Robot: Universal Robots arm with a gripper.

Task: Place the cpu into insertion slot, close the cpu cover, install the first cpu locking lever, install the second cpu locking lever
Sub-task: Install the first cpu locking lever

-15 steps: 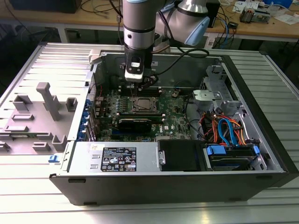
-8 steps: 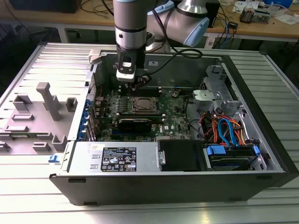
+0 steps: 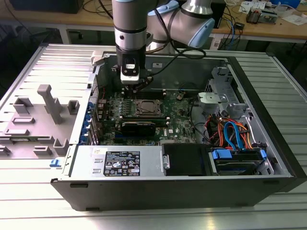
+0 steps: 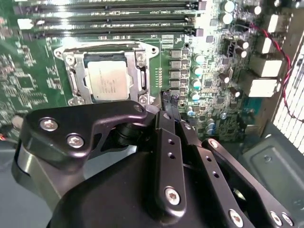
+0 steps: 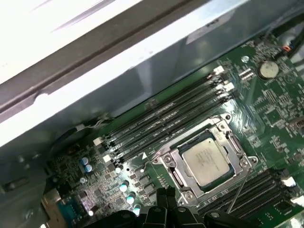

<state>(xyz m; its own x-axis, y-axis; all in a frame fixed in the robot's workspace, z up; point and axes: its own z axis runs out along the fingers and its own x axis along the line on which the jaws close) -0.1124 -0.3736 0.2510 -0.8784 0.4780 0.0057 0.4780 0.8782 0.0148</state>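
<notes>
The cpu [image 4: 108,80] lies flat in the insertion slot [image 3: 146,108] on the green board, its silver top showing in both wrist views [image 5: 207,161]. The cpu cover [image 4: 78,81], a silver frame, lies down around the chip [image 5: 176,164]. A thin locking lever [image 5: 236,192] stands slanted off one side of the socket. My gripper [image 4: 171,100] hangs just above the board beside a socket corner, fingers shut together with nothing between them. In the exterior view the gripper [image 3: 133,85] is up and toward the exterior view's left of the socket.
Long black memory slots [image 4: 109,21] run along one side of the socket. Capacitors [image 4: 197,71] stand near my fingertips. The case walls [image 3: 158,64] ring the board, with cables and a drive cage [image 3: 235,134] at the exterior view's right. A grey fixture [image 3: 48,103] stands outside at the left.
</notes>
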